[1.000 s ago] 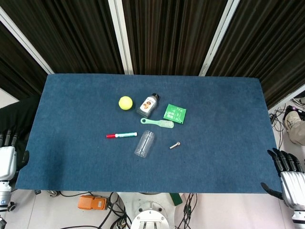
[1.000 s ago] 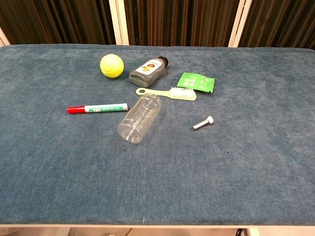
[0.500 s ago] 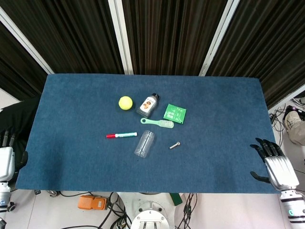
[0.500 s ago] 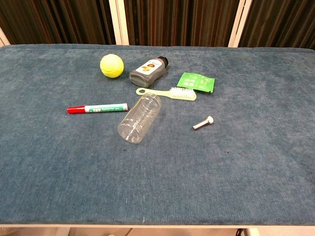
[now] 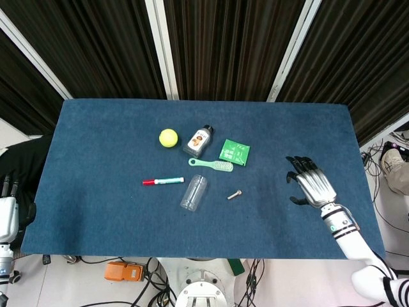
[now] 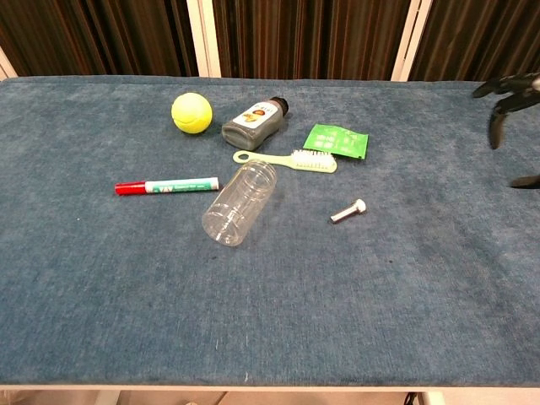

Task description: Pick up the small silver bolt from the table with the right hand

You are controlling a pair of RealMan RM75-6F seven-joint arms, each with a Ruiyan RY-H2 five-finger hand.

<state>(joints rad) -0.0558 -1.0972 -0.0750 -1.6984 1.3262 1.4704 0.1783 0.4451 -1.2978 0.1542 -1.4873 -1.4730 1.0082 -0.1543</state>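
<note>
From the head view, the small silver bolt (image 5: pixel 234 194) lies on the blue cloth-covered surface (image 5: pixel 96 211), just right of the clear plastic jar (image 5: pixel 193 192) lying on its side and below the pale green brush (image 5: pixel 211 164). The right hand (image 5: pixel 310 184) hovers over the surface well to the right of the bolt, its dark fingers (image 5: pixel 298 167) spread apart and holding nothing; bare cloth separates them from the bolt. The left hand (image 5: pixel 7 214) sits off the surface's left edge, only partly visible, so whether it is open or closed cannot be told. A yellow ball (image 5: pixel 168 137), a dark bottle with a label (image 5: pixel 198 141), a green packet (image 5: pixel 234 152) and a red-capped marker (image 5: pixel 162 181) lie around the jar.

From the chest view, the bolt (image 6: pixel 348 211) rests between the jar (image 6: pixel 240 203) and the right edge, near the brush (image 6: pixel 287 159) and below the packet (image 6: pixel 336 140). Only dark fingertips (image 6: pixel 498 126) of the right hand show at the far right edge, spread, raised off the cloth and well apart from the bolt.
</note>
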